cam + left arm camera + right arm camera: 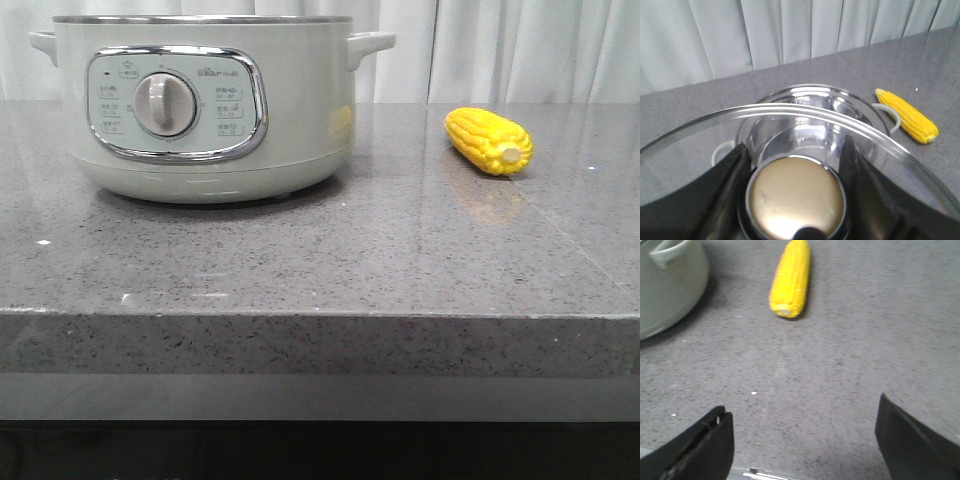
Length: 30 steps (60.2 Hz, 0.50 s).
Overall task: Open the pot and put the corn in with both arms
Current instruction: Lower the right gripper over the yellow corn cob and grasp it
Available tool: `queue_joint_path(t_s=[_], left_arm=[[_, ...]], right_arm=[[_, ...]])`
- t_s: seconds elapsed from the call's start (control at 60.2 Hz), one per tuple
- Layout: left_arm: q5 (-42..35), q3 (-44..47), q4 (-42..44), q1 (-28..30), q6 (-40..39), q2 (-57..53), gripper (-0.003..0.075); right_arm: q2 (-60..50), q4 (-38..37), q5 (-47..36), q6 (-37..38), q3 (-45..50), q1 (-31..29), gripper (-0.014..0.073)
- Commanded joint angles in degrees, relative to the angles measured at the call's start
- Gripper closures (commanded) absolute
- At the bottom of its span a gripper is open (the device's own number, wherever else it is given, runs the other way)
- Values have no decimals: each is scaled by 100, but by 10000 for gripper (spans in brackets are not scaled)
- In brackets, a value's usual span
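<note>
**A:** Looking forward over the grey stone table (320, 270), you see the pot (200, 110) standing left of centre, its chrome-framed panel and white dial (163, 104) turned toward the camera. The corn (489, 141) lies on its side to the pot's right, apart from it, pale cut end nearest you.

**B:** And your left gripper (796, 200)?

**A:** Its dark fingers (715, 195) press in on either side of a round metallic knob (796, 199) at the centre of a glass lid (805, 112). Through the glass you see the pot's shiny steel interior below, open, with the corn beside one small handle (888, 114).

**B:** Your right gripper (805, 440)?

**A:** Spread wide, gripping nothing, with bare table between the fingers (700, 447). The corn lies well beyond them, cut end facing the gripper; the pot's wall and a handle show at the frame's corner.
</note>
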Motion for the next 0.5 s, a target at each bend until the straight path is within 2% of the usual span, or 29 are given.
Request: queue_joint_path(t_s=[0.0,0.133,0.315,0.481], left_arm=[[-834,427,62,-9,-67,-636,489],[-870,1285,76,-9,-224,-1356,489],[-870,2020,377,-9,-744,-2073,489],[-765,2392,629,-9,-986,-2505,489]], right_arm=[[340,353,-299,-405,-396,134,1],[993,205,-306,-475,-804,591,1],[2032,-151,-124,-336,-1551,1144,1],[3111,-691,326,352,-2594,1215,1]])
